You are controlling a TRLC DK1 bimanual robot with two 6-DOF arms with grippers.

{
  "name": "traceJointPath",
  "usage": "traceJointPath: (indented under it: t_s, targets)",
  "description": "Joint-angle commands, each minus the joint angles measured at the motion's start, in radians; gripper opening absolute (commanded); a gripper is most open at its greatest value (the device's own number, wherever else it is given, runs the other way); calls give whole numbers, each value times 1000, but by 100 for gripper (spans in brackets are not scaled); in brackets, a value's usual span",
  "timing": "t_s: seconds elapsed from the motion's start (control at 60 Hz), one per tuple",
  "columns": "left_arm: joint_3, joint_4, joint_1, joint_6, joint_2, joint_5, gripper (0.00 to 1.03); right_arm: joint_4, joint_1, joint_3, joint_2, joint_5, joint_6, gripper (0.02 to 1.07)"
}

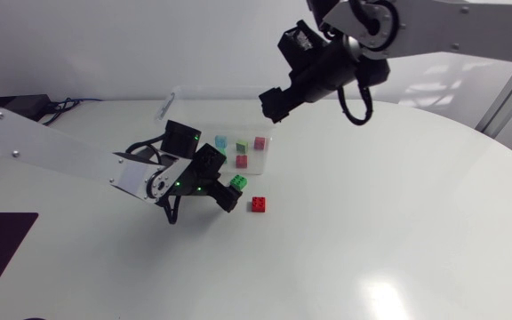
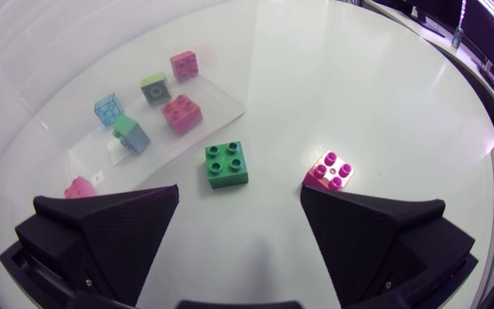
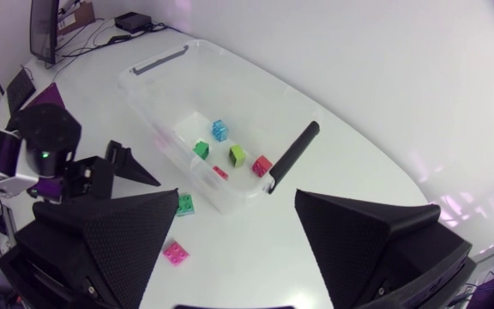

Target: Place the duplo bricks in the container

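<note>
Head view. The clear container (image 1: 181, 94) sits on the white table (image 1: 398, 231), toward its far side, with several small bricks on its floor. Two bricks are out on the table just in front of it: a green brick (image 1: 237, 183) and, beside it, a red brick (image 1: 259, 204). The left arm (image 1: 52, 156) comes in low over the table. The left pincer (image 1: 227, 185) is right at the green brick, but contact cannot be judged from this angle. The right arm (image 1: 434, 22) is raised, and the right pincer (image 1: 269, 102) hangs by the container's right end.

Left wrist view. The left pincer's fingers are spread wide with nothing between them. The green brick lies just ahead of the gap, studs up, clear of both fingers. The red brick sits just off the tip of one finger. The container and its bricks lie beyond.

Right wrist view. The right pincer's fingers are also wide apart and grip nothing. The container is below and ahead of them, lid off, with bricks inside. The green and red bricks lie outside its near wall, next to the left pincer.
</note>
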Motion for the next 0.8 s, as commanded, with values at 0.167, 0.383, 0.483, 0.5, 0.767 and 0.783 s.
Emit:
traceJointPath:
  t_s: [0.167, 0.383, 0.483, 0.5, 0.767, 0.783]
  targets:
    - [43, 96, -27, -76, 117, -38, 99, 107, -13, -351, -200, -31, 12, 102]
    - [68, 128, -22, -96, 161, -70, 97, 192, 28, -535, -236, -60, -2, 102]
    - [85, 139, -19, -106, 184, -72, 97, 210, 45, -579, -223, -83, -25, 102]
    - [91, 139, -18, -111, 191, -72, 96, 216, 47, -586, -220, -85, -30, 102]
    - [118, 164, -21, -116, 238, -70, 58, 301, 73, -656, -116, -123, -148, 102]
    - [115, 168, -21, -114, 238, -70, 52, 304, 74, -656, -108, -123, -157, 102]
